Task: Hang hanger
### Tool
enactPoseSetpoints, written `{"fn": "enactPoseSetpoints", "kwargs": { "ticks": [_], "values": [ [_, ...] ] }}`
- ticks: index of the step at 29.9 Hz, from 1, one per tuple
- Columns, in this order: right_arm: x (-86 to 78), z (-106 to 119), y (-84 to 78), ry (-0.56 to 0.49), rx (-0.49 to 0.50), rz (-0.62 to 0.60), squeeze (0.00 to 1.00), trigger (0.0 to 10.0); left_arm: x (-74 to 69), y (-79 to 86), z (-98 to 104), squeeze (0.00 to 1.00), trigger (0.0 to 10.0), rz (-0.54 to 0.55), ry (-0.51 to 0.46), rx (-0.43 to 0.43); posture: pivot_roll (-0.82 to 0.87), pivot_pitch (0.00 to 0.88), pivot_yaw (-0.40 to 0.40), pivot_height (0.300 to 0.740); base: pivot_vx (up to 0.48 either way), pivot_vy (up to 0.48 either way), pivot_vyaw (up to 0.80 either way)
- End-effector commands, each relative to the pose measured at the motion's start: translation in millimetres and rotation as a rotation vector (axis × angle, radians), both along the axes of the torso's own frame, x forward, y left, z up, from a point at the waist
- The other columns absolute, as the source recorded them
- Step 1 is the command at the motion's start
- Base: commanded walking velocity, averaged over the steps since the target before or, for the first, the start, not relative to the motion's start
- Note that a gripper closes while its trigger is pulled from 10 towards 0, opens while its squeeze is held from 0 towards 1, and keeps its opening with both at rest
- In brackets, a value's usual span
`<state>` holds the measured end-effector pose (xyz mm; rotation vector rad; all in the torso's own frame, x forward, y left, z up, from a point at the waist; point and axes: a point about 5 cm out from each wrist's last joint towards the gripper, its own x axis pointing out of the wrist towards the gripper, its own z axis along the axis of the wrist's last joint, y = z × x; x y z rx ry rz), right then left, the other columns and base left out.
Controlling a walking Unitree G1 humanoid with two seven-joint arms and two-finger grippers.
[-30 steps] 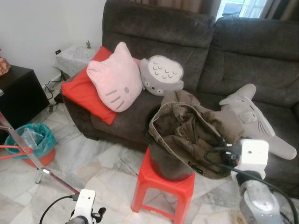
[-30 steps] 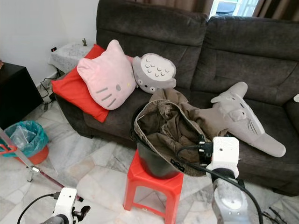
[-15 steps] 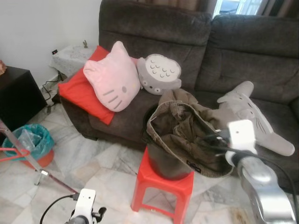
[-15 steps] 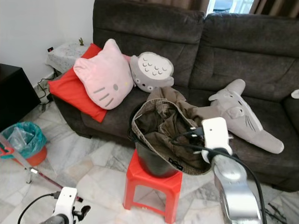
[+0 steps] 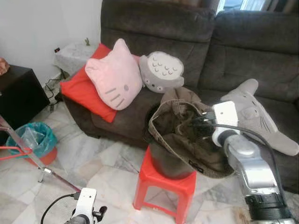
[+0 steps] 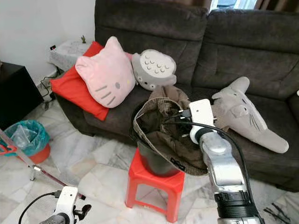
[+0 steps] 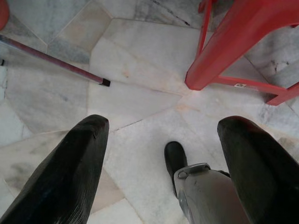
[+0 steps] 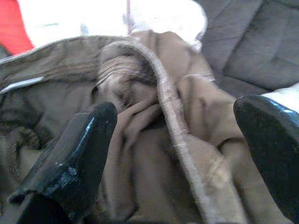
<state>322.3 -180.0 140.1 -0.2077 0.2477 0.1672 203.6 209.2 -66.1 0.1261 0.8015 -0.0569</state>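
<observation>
Right gripper spread over crumpled garment in bucket; no hanger identified

Marble floor tiles (image 5: 88, 168), pale with grey veining, are laid in front of a dark grey sofa (image 5: 261, 51) of plush, short-pile fabric. On the sofa seat are noted a red cushion (image 5: 81, 93), a pink cat-face cushion (image 5: 114, 77), a rounded grey plush (image 5: 162, 71) with dark oval marks, and a long grey plush animal (image 5: 254, 112) lying flat.

A red plastic stool (image 5: 163, 186) is placed on the floor just before the sofa. A dark, smooth-walled bucket (image 5: 166, 163) is set on it. An olive-brown garment (image 5: 180, 135) of soft woven cloth is heaped in the bucket, crumpled, its thick seamed edge draped over the rim; a small dark label is seen at the lower hem. A hanger cannot be made out among the folds, so its position cannot be stated.

The right gripper (image 8: 177, 149) is held directly over the garment, its glossy black fingers (image 8: 77, 154) spread wide to either side of the seam, with nothing clamped between them.

The left gripper (image 7: 163, 172) is hung low over the floor beside a stool leg, fingers set wide apart and empty. A thin red-brown pole (image 7: 51, 60) is seen lying on the tiles. At the left, a dark cabinet (image 5: 16, 93) and a teal-lined bin (image 5: 30, 140) are recorded.
</observation>
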Motion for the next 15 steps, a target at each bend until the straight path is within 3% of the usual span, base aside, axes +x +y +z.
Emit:
{"fn": "enactPoseSetpoints", "kwargs": {
  "ticks": [1, 9, 15],
  "values": [
    [0.2, -5, 6.3, 0.025, 0.002, 0.039, 0.00, 10.0, -4.1, 0.6, -3, 0.00, 10.0, -0.004, 0.027, 0.004, -0.02, 0.000, -0.004, 0.740, 0.000, 0.000, 0.00],
    [-14.6, -15, 7.3, 0.046, 0.025, -0.023, 0.00, 10.0, -6.3, -0.3, -4, 0.00, 10.0, -0.004, 0.034, -0.004, -0.02, 0.000, -0.009, 0.740, 0.000, 0.000, 0.00],
    [-34.8, -10, 10.8, 0.017, 0.046, -0.094, 0.00, 10.0, -7.0, 1.1, -4, 0.00, 10.0, -0.002, 0.034, -0.002, -0.02, 0.000, -0.005, 0.740, 0.000, 0.000, 0.00]
  ]
}}
